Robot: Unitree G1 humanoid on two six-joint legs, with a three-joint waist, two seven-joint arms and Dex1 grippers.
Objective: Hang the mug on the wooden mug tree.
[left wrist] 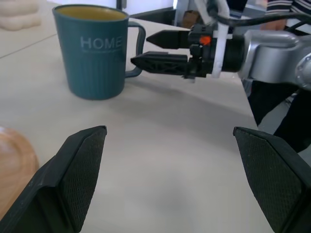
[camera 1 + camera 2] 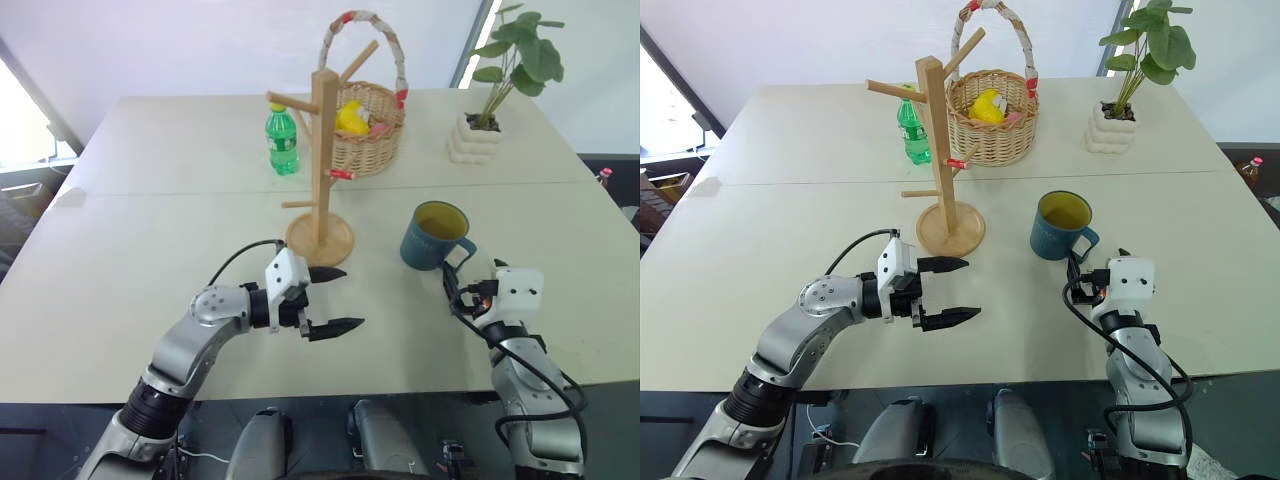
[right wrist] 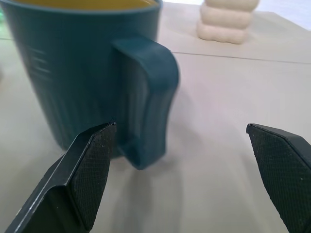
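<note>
I am lining the spread right gripper [image 3: 182, 170] on the standing blue-grey ceramic mug [image 2: 436, 236] handle; left gripper [image 2: 336, 298] open; light wooden mug tree [image 2: 320, 160] at ten o'clock, nothing hung.

Matt ribbed mug [image 1: 95, 56] — smooth pale-wood mug tree [image 2: 321, 160], wicker basket [image 2: 368, 128].

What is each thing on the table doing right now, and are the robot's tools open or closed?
mug: upright on the table, not held, handle toward the right tool.
wooden mug tree: upright, no mug on its pegs.
left tool: open, holding nothing.
right tool: open, at the mug's handle, not gripping.
green bottle: upright, cap on.
wicker basket: upright, with things inside.
potted plant: upright.
</note>
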